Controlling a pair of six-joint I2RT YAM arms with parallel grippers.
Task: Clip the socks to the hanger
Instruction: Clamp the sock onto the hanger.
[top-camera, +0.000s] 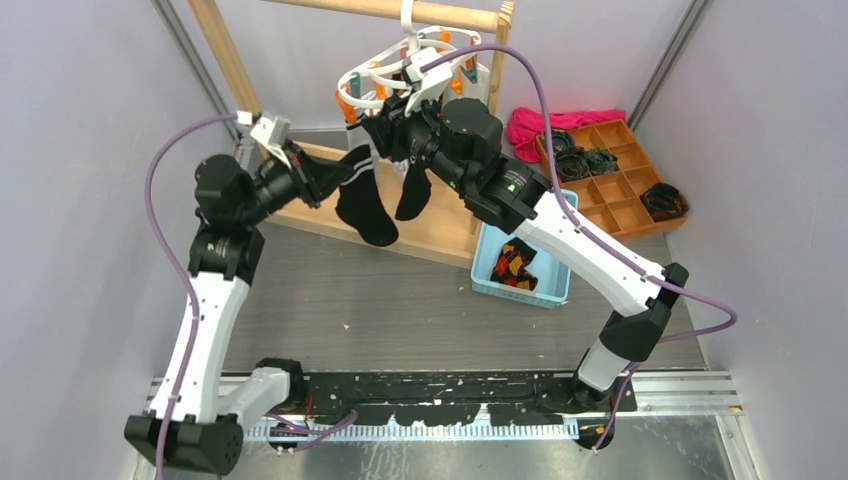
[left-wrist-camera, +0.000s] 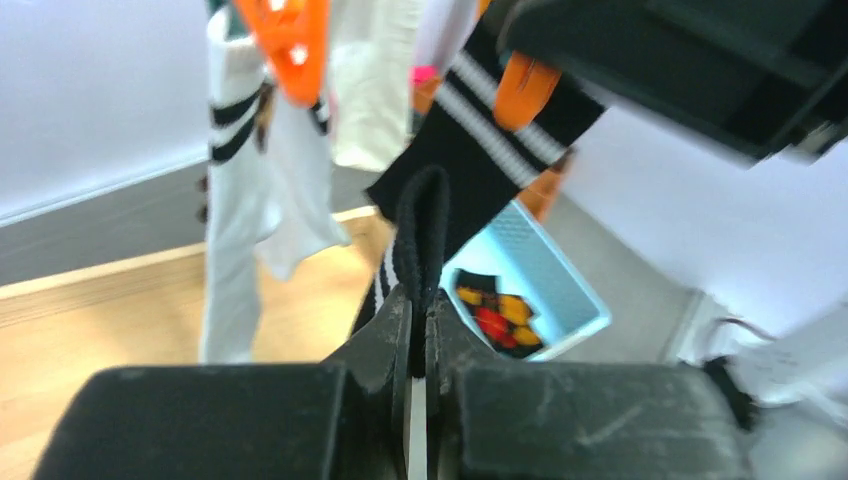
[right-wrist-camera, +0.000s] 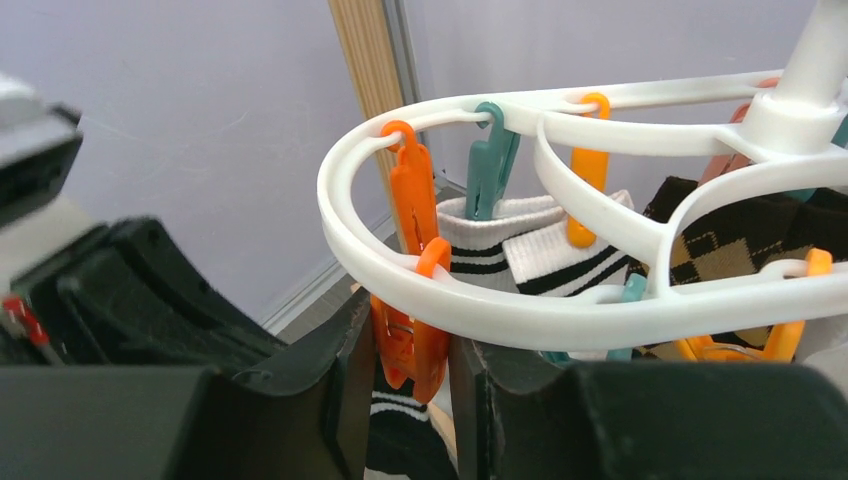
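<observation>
The task is in its middle part. The left gripper (left-wrist-camera: 420, 335) is closed tight on a fold of one black sock (left-wrist-camera: 425, 225) and holds it just under the hanger (right-wrist-camera: 470, 315). The hanger hangs from the wooden rack (top-camera: 225, 60) at 12 o'clock of the table. The right gripper (right-wrist-camera: 410, 345) has its two fingers pressed on an orange clip (right-wrist-camera: 411, 205) at the 9 o'clock edge of the white ring. I judge that it squeezes the clip to open it.

In the left wrist view a striped cuff (left-wrist-camera: 495, 125) lies at the mouth of what seems the same clip, but I cannot tell whether the clip bites it. In the top view the second black sock (top-camera: 413, 192) hangs at 3 o'clock of the first one. Its top is hidden behind the right arm, so I cannot say if it is clipped. At best one sock is fixed. For the held one it is left to put the cuff into the clip, let the clip shut, then let go.

White socks (right-wrist-camera: 500, 235) with black stripes and an argyle sock (right-wrist-camera: 740, 240) already take clips on the ring, so the free clips are few and crowded. A blue basket (top-camera: 485, 255) with more argyle socks stands at 4 o'clock of the hanger. A wooden tray (top-camera: 625, 195) and a pink cloth (top-camera: 560, 125) are at 3 o'clock. The two arms work very near each other and may block one another.
</observation>
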